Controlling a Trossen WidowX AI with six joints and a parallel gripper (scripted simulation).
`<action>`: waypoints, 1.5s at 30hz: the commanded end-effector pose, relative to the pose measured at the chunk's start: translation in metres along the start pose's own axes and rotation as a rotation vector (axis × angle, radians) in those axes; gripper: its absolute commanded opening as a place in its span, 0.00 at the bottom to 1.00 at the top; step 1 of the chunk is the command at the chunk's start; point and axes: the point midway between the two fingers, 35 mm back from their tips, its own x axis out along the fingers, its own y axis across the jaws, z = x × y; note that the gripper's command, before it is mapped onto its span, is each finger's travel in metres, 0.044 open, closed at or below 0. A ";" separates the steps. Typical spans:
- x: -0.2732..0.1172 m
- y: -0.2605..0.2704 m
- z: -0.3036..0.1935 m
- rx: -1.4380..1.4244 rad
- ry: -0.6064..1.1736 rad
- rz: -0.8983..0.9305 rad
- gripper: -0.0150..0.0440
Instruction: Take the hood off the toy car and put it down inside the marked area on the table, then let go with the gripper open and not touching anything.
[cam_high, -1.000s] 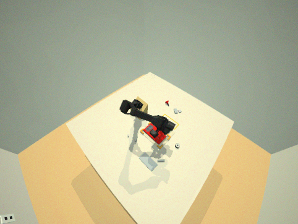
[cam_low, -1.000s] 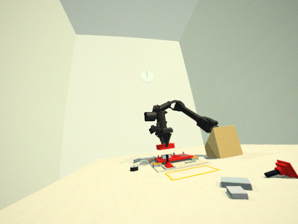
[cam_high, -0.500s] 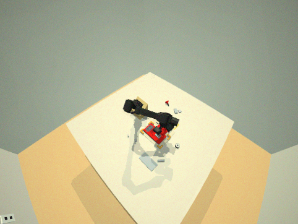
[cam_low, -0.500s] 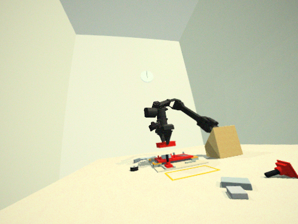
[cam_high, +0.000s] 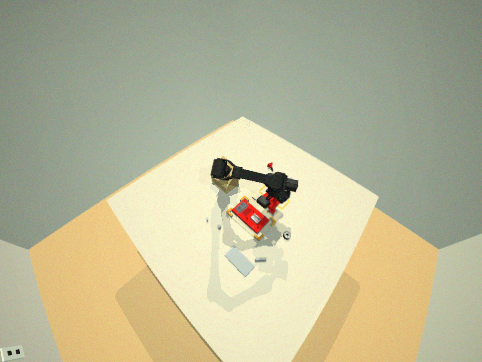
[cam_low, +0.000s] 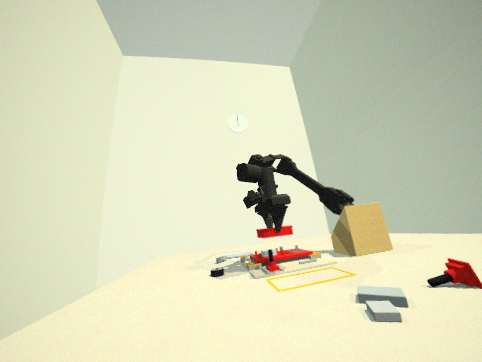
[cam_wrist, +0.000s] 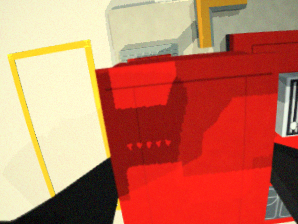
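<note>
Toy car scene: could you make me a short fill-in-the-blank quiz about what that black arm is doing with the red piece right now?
1. The gripper is shut on the red ____.
2. In the exterior view, the hood hangs in the air ____ the toy car.
3. The marked area on the table has a ____ outline.
4. The hood is not yet ____ the marked area.

Missing words: hood; above; yellow; inside
</note>
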 end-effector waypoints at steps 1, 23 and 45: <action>-0.002 0.019 -0.002 0.003 -0.002 0.006 0.25; -0.001 0.111 -0.031 0.010 0.000 -0.009 0.25; 0.010 0.113 -0.031 0.010 0.000 -0.008 0.25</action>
